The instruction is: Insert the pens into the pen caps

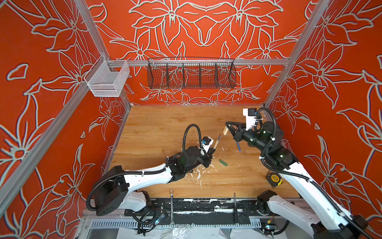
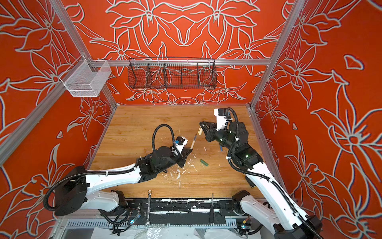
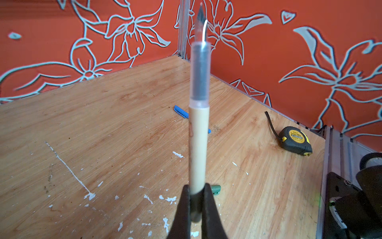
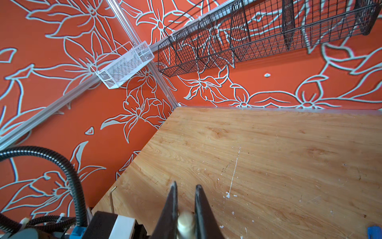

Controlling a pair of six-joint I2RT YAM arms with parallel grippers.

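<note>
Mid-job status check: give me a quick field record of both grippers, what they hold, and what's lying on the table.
left gripper: shut on tan pen, dark tip free
right gripper: shut on tan cap
pen to cap: apart, not inserted
on table: blue pen, green piece, tape measure

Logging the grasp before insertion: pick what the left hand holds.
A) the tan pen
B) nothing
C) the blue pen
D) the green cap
A: in the left wrist view the left hand is shut on the tan pen, whose dark tip points away from the hand.
</note>
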